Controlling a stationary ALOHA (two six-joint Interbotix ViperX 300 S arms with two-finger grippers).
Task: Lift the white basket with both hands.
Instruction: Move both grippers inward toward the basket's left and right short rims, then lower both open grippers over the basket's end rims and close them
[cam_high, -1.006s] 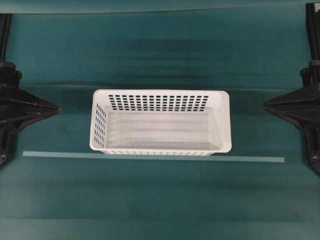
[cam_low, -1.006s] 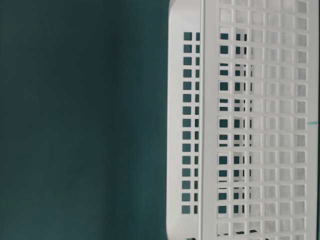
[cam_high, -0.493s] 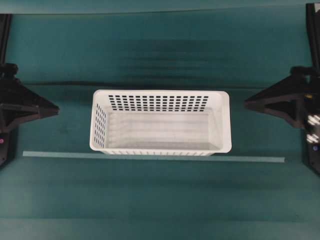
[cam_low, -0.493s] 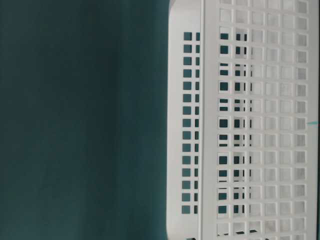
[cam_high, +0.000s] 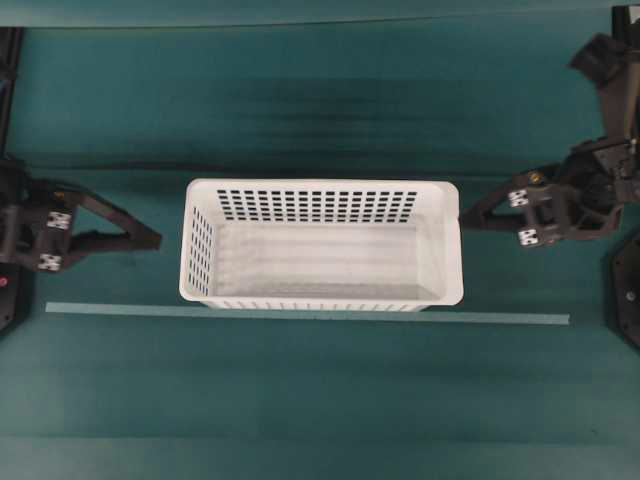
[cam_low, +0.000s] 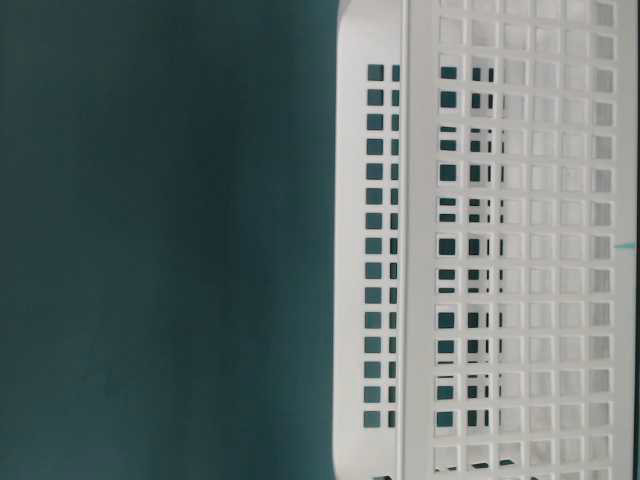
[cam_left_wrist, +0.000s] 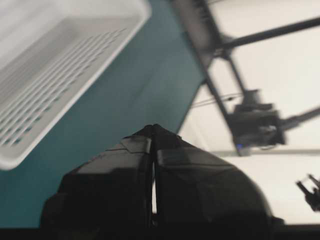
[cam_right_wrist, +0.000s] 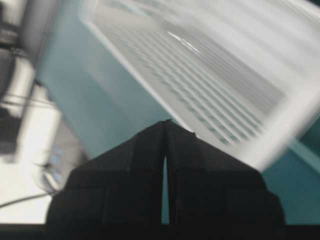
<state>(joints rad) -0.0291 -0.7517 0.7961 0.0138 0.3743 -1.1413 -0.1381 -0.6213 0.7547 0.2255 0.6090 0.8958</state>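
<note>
Basket (cam_high: 320, 245) sitting mid-worktop (cam_high: 320, 400) on teal cloth, pale tape strip (cam_high: 500, 319) just beside its near wall. Left end effector (cam_high: 152, 240) and right end effector (cam_high: 466, 220) flanking it, both pinched together, gripping nothing.

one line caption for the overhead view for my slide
White basket on the teal table, with the shut left gripper and shut right gripper flanking its short ends, neither gripping it.

Both arms are matte black all over, and each pincer, left pincer (cam_high: 152, 240) and right pincer (cam_high: 466, 220), tapers to a wedge of open struts, with small white square markers on the wrists.
</note>
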